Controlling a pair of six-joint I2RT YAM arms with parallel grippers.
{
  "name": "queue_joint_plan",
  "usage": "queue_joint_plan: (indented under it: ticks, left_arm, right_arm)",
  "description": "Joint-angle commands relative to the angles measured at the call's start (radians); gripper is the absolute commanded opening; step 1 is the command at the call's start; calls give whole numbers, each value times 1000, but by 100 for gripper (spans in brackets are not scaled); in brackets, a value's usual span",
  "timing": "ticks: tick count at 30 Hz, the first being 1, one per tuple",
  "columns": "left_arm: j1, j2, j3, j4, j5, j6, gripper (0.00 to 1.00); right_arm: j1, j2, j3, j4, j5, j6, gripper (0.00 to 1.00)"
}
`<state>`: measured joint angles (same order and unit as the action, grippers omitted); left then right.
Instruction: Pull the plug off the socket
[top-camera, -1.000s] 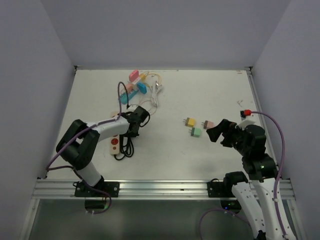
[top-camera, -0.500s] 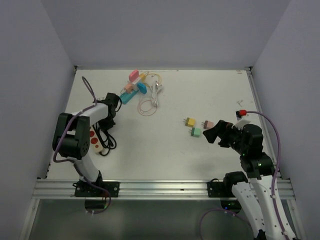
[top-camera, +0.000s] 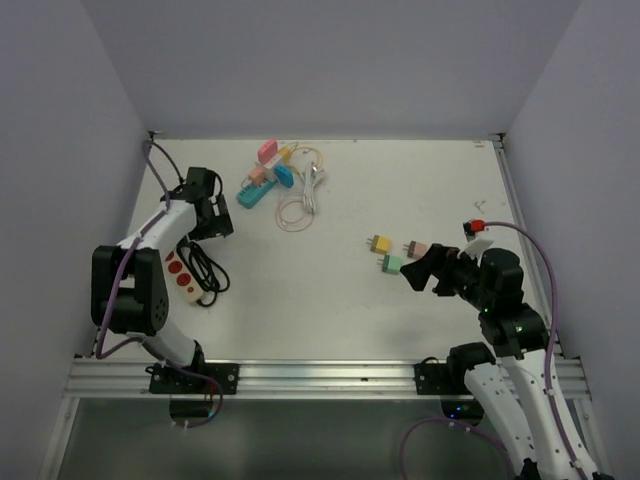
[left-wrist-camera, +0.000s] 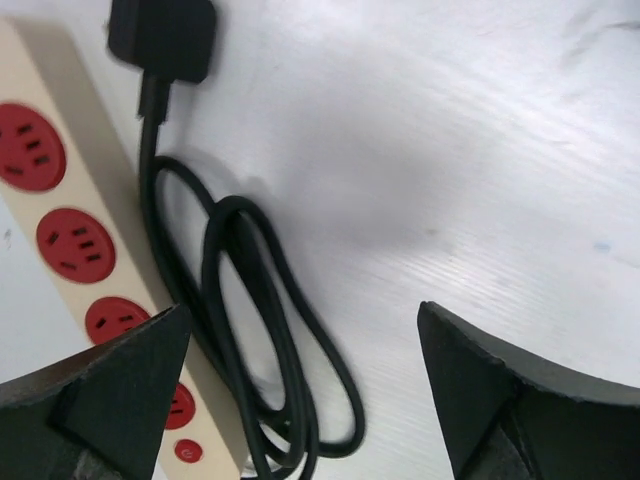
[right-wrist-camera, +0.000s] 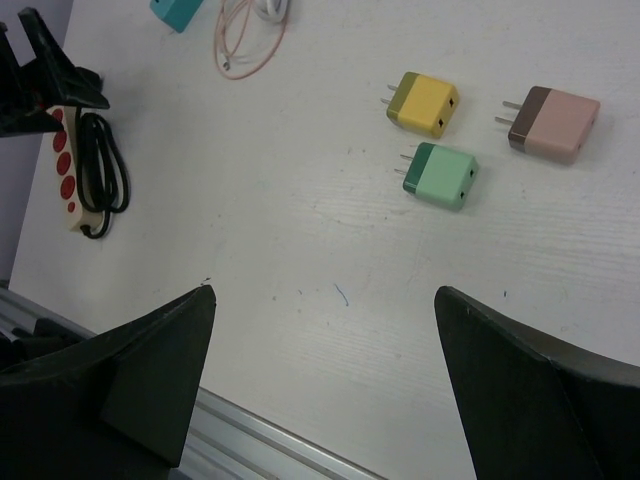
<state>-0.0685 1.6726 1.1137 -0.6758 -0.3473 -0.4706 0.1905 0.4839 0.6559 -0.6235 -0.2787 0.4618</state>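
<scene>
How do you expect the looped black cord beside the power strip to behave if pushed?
The black cord lies in loose loops, so it probably flops rather than slides whole. Seemingly joined to the power strip, it may tug that along.

The white table (top-camera: 330, 300) bears a cream power strip (left-wrist-camera: 60, 200) and coiled black cord (left-wrist-camera: 250, 330) below the left jaws. A yellow adapter (right-wrist-camera: 425, 103), pink adapter (right-wrist-camera: 555, 123) and green adapter (right-wrist-camera: 441, 175) lie ahead of the right jaws.

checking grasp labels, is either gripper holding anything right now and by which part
Nothing is held. The left gripper is open above the power strip and its black cord; the right gripper is open above the table, near the green adapter.
</scene>
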Motion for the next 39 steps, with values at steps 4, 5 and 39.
queue_joint_plan:
  ticks: [4,5,39]
  left_arm:
    - [-19,-157,-20,284,252,188,99]
    - [-19,-148,-9,329,260,191,100]
    - [-66,345,207,651,493,443,53]
  right_arm:
    - [29,-8,33,-5,-10,-34,95]
    - [32,-7,31,-1,-14,-32,95]
    - [69,62,-6,10,-51,-28,95]
